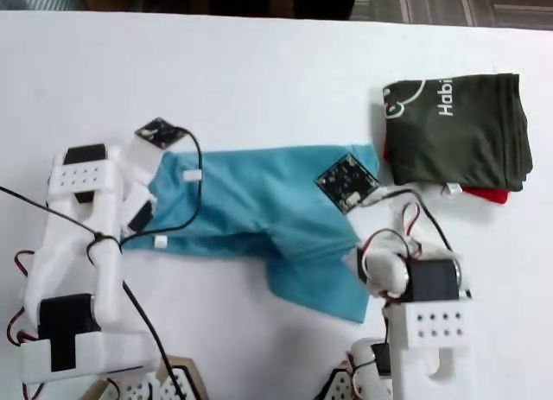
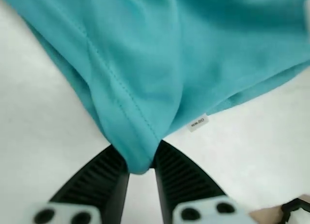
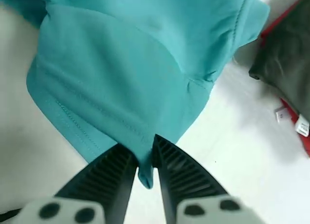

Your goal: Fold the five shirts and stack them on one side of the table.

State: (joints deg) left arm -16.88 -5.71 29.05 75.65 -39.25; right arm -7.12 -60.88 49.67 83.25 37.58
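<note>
Left hand [image 2: 140, 150] and right hand [image 3: 143, 145] clamp teal shirt [image 1: 259, 201], folds half-hidden.

Your high camera looks straight down over the table [image 1: 259, 72]. Each wrist camera sits close behind its own jaws, facing along them: left gripper [image 2: 140, 154], right gripper [image 3: 141, 149]. All three views share the teal shirt [image 1: 259, 201]. Right wrist also catches the dark folded shirt [image 3: 290, 54] past its fingertips.

The dark green shirt [image 1: 458, 132] is hiding most of the red shirt [image 1: 488, 194]. The left fingers [image 2: 99, 179] and right fingers [image 3: 107, 173] are covering pinched folds of the teal shirt [image 1: 259, 201].
</note>
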